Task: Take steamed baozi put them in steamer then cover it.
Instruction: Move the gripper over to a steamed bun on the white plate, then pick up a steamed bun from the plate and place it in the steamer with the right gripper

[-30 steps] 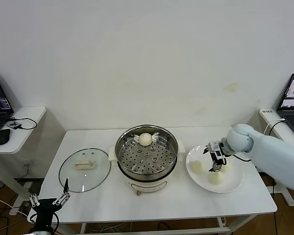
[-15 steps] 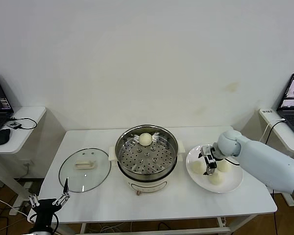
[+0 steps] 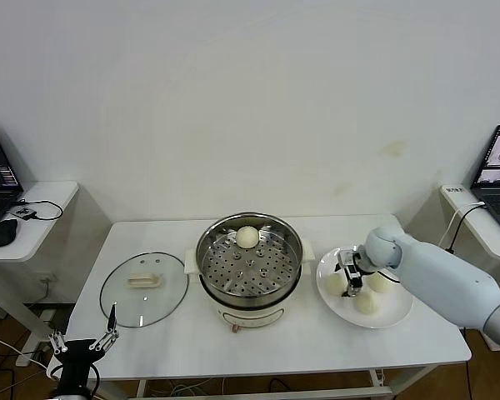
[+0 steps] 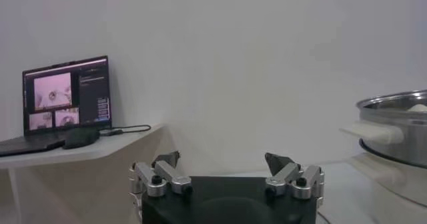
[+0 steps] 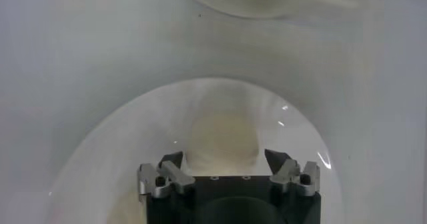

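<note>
Right gripper (image 3: 347,282) down on the white plate (image 3: 400,315), straddling a steamed bun.

The right gripper's jaws stand either side of the leftmost baozi (image 5: 221,137) on the plate, close to its flanks; whether they already press it I cannot tell. Two more buns (image 3: 366,303) lie just beside it on the same plate, and one bun (image 3: 247,237) sits at the far edge of the steamer (image 3: 233,292)'s perforated tray. The bun looks soft, light and easily dented, so I'd judge a gentle pinch across its widest middle best. The glass cover (image 3: 143,288) lies flat left of the pot. The left gripper (image 4: 227,173) waits raised off the table's near-left corner, jaws spread wide.
</note>
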Tool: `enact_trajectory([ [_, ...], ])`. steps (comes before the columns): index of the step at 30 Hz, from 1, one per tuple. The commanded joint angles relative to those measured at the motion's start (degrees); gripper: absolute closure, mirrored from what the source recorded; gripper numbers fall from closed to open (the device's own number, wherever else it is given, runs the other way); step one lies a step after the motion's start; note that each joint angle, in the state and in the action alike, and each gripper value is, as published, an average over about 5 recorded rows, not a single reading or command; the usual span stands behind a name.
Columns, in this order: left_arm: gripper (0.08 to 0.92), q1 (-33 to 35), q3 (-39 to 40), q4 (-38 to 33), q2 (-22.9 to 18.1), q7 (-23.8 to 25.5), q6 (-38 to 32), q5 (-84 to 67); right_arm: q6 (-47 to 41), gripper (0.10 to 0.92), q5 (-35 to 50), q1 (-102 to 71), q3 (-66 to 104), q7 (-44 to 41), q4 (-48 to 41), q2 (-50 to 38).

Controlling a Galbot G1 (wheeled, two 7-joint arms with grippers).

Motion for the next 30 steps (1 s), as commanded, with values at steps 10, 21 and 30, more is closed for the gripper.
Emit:
enact_trajectory([
  [10, 0.177, 0.41, -0.23, -0.61, 0.20, -0.04, -0.04, 0.29, 0.66, 0.397, 0.63, 1.40, 1.00, -2.29, 1.16, -1.51],
  [21, 0.177, 0.28, 0.26, -1.07, 0.54, -0.07, -0.08, 0.21, -1.86, 0.397, 9.74, 17.85, -5.54, -7.04, 11.06, -12.61],
  [30, 0.177, 0.42, 0.77, -1.97, 0.78, -0.03, 0.05, 0.24, -5.88, 0.389, 21.93, 39.12, -18.08, -5.37, 15.31, -10.35],
])
